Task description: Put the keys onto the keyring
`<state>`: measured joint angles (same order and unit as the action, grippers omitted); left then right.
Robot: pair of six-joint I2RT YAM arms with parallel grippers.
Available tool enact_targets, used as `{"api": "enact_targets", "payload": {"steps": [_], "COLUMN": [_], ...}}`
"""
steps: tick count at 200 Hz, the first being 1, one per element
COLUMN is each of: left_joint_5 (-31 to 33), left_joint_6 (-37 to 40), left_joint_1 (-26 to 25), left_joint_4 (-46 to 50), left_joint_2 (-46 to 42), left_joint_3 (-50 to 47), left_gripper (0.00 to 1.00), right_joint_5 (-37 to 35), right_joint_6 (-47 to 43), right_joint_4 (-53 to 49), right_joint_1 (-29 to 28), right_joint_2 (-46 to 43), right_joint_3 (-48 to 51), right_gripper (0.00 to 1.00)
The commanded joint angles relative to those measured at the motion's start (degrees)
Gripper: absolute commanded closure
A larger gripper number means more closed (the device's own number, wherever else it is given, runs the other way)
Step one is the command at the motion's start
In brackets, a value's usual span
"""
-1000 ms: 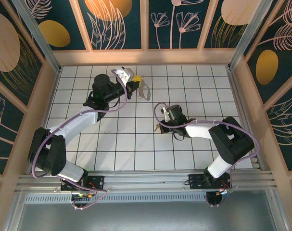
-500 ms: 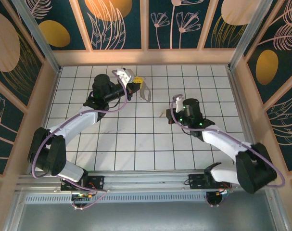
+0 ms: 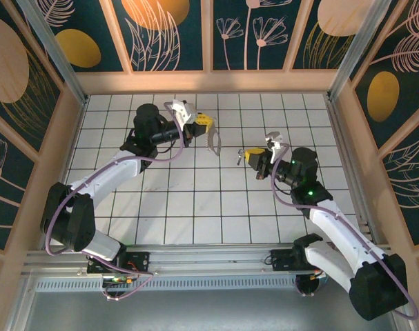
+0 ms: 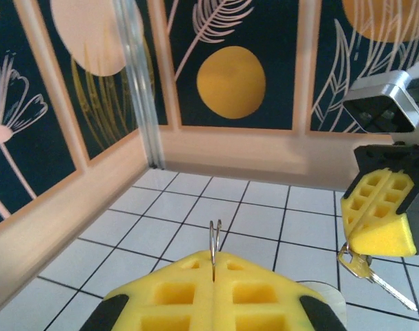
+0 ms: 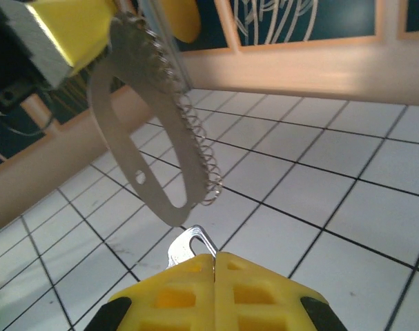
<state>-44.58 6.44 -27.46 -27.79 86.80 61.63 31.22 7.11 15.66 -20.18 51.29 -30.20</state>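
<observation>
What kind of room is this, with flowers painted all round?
Probably a small robot test booth rather than a real room: a white gridded floor, painted flower panels as walls, and a left arm and right arm bolted to a metal rail.

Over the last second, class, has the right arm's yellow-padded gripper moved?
Yes. The yellow-padded right gripper has shifted toward the far wall and slightly right against the white floor tiles, holding a small silvery key.
</observation>
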Motion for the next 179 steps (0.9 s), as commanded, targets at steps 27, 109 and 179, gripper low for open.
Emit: {"api": "enact_targets", "payload": {"steps": [27,109,179], "left_joint_5": [-2.0,1.8,2.8], "left_joint_6": [3.8,5.4,4.6], "left_joint_1": [-2.3,-2.3,-2.3], "left_joint_4": [3.4,5.8,5.2], "left_joint_2": [2.0,0.5,-1.0], "left_joint_3": [4.0,3.6,2.9], "left_gripper": [1.0,1.0,1.0], "right_joint_5": [8.6,-8.6,-23.1], "right_joint_6": [-1.7,5.9,12.4], "right_joint_4": [3.6,-0.6,0.1], "right_joint_1": [2.0,-0.6,-13.6], "right_joint_2": [0.5,12.9,28.7], "right_joint_3": [-1.0,3.0,3.4], "right_gripper": [1.0,1.0,1.0]}}
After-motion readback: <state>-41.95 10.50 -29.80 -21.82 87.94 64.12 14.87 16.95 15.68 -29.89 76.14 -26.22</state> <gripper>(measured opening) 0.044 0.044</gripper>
